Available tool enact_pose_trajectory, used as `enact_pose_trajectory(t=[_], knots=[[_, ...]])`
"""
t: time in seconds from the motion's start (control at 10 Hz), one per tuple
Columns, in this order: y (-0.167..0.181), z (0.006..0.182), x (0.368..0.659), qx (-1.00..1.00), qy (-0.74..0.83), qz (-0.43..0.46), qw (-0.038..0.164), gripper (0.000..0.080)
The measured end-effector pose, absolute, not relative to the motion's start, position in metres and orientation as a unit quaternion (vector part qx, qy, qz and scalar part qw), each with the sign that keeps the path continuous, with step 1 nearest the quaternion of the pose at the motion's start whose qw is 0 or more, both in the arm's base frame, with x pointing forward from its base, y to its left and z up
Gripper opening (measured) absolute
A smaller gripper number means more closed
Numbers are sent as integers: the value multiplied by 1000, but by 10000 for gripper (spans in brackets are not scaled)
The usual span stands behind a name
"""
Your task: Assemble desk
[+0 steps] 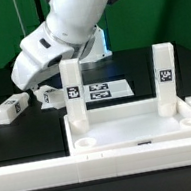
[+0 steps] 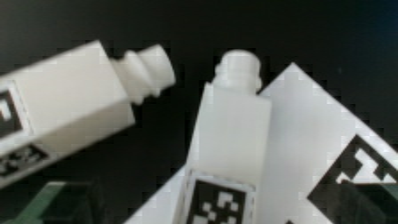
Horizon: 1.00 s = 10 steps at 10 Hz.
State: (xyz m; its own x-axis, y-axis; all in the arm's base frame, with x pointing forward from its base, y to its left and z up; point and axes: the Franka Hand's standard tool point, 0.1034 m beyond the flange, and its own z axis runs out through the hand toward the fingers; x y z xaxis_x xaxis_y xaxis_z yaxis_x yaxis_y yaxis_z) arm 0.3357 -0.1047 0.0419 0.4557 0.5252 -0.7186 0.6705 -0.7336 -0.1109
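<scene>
Holds two upright legs (image 1: 74, 92), square and of smooth white plastic, at the far corners of the rimmed slab (image 1: 139, 122) on the black tabletop (image 1: 12, 149), shows round sockets (image 1: 87, 143) at the near corners, and spreads the claw (image 1: 43, 84) wide, gripping nothing, over two peg-ended loose legs (image 2: 71, 100) by the marker board (image 1: 108, 89).

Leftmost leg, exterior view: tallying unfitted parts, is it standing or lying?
Lying: the leg rests flat on the table, off the slab.

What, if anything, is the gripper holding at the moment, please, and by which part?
Nothing is held: the gripper is open above two loose legs, with no part between its fingers.
</scene>
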Motion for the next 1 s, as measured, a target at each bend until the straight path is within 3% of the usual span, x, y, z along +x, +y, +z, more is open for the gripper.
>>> enact_pose_trajectory(t=[0.2, 0.3, 1.0], knots=[[-100, 36, 335, 822, 356, -431, 108, 649], [-102, 35, 331, 813, 351, -448, 125, 649], [-104, 30, 348, 814, 361, -438, 125, 649]])
